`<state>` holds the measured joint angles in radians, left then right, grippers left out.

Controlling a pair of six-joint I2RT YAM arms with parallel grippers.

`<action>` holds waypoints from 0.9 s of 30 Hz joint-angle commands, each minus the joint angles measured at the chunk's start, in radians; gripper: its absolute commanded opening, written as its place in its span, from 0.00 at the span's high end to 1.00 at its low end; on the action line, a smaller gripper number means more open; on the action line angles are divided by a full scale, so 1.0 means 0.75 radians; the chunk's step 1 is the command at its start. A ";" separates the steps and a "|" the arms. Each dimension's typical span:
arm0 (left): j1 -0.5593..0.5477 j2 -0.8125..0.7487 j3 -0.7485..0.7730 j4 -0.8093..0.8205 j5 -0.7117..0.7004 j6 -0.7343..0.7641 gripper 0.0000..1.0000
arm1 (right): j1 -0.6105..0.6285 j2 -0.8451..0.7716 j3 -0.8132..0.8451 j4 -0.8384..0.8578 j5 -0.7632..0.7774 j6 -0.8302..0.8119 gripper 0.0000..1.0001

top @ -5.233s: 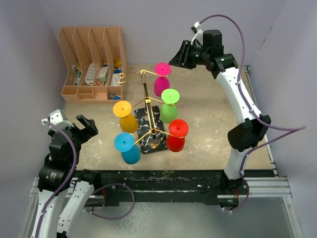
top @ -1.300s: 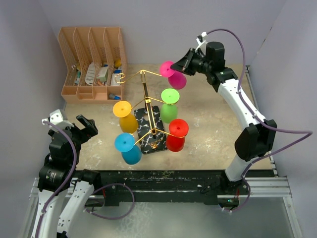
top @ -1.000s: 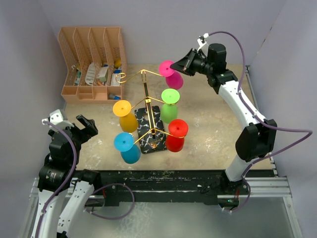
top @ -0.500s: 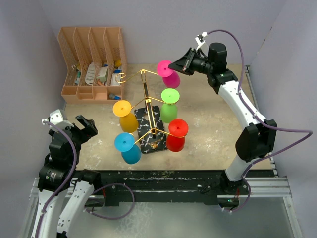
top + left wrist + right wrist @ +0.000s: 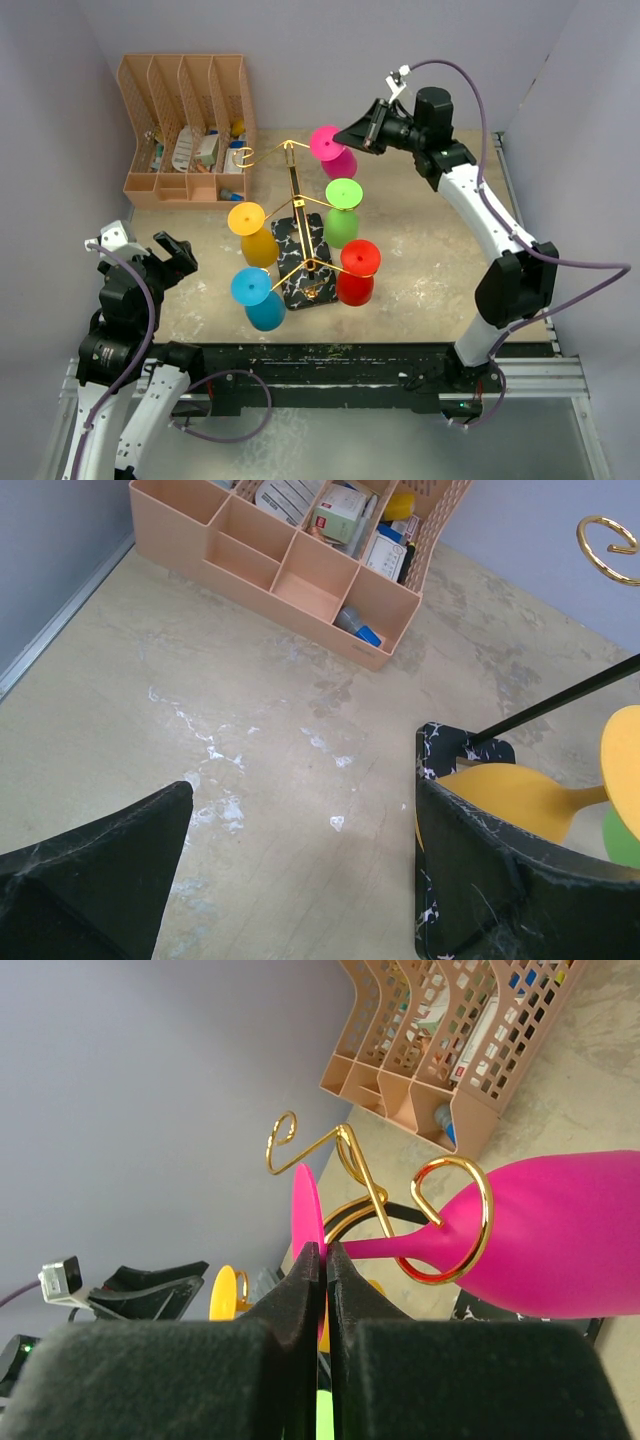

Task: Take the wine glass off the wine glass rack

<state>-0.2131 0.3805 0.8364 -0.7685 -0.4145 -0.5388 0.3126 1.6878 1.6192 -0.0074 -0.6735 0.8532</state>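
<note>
The wine glass rack [image 5: 297,205] is a thin gold wire stand on a black marble base [image 5: 305,265] at mid-table. A pink wine glass [image 5: 335,152] lies tilted at its far hook. My right gripper [image 5: 350,133] is shut on the edge of that glass's round foot. In the right wrist view the right gripper [image 5: 325,1250] pinches the pink disc, and the pink wine glass [image 5: 560,1235] has its stem threaded through the gold hook ring [image 5: 487,1210]. My left gripper [image 5: 170,255] stands open at the near left, empty, with bare table between the fingers of the left gripper [image 5: 305,780].
Green [image 5: 342,215], red [image 5: 357,272], yellow [image 5: 254,235] and blue [image 5: 259,298] glasses hang on the rack's other arms. A peach slotted organiser [image 5: 190,125] holding small items stands at the back left. Purple walls close in the table on three sides.
My right gripper, once apart from the upright pink glass, now grips its foot. Over the last second it has carried the tilted glass slightly left. The left arm is still.
</note>
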 commanded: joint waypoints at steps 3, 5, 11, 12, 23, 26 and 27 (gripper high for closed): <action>-0.008 0.013 0.030 0.041 0.007 0.001 0.04 | 0.020 0.063 0.155 0.074 -0.057 0.009 1.00; -0.008 0.011 0.030 0.041 0.006 0.000 0.05 | 0.026 0.088 0.179 0.080 -0.055 0.017 1.00; -0.008 0.010 0.028 0.043 0.004 0.002 0.04 | 0.031 0.135 0.207 0.120 -0.054 0.031 1.00; -0.008 0.010 0.028 0.043 0.005 0.001 0.04 | 0.031 0.143 0.216 0.126 -0.052 0.028 1.00; -0.008 0.018 0.041 0.066 0.030 -0.007 0.01 | 0.031 0.264 0.479 0.046 0.142 -0.137 1.00; -0.008 0.027 0.038 0.074 0.048 -0.021 0.01 | 0.031 0.325 0.637 -0.055 0.214 -0.238 1.00; -0.008 0.039 0.039 0.073 0.051 -0.030 0.01 | 0.031 0.339 0.687 -0.094 0.248 -0.290 1.00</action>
<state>-0.2131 0.3820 0.8364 -0.7643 -0.3977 -0.5396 0.3340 1.9282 1.9850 -0.0261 -0.5850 0.7731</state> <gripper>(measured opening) 0.992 0.011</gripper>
